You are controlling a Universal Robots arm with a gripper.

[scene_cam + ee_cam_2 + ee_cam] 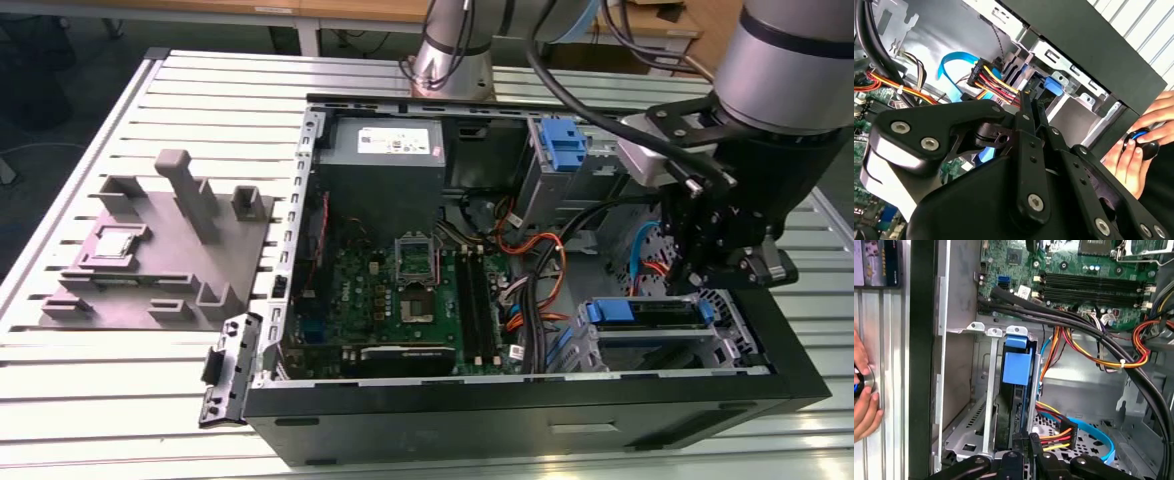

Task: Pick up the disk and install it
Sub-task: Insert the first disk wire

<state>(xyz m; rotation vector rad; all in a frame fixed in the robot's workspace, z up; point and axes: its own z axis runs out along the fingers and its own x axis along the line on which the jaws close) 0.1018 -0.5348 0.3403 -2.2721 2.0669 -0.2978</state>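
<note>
Scene: we see an open tower computer case (534,400) lying on its side on a slatted metal surface (134,400), its motherboard (400,290) facing up.
Arm: the grey Universal Robots arm reaches down over the corner of the case at the exterior view's right, where the drive cage (667,345) sits.
Pincer: the black pincer (1029,107) hangs just above the cage; its two slim fingers lie nearly closed, most likely on something thin held between them.
Disk: the disk (1011,405) stands on edge inside the drive cage, its blue bracket (1016,367) at the open end — we judge it already slid into its bay, the bracket serving as the rail that guides it between the cage walls.
Fit: from these views we cannot tell whether the disk is pushed fully home.
Cables: a bundle of red, yellow and black power leads (1056,432) and a flat blue data cable (1099,432) lie just beside the cage, near the disk's inner end, likely so that they can reach its connectors.
Upper carrier: another blue carrier (563,140) stands upright at the far side of the case, well apart from the pincer.
Person: a hand (1136,157) rests on a round knob-like device outside the case wall — we take it to be a control.
Fixture: a grey moulded fixture (160,250) lies on the surface at the exterior view's left, well apart from the case's drive corner.
</note>
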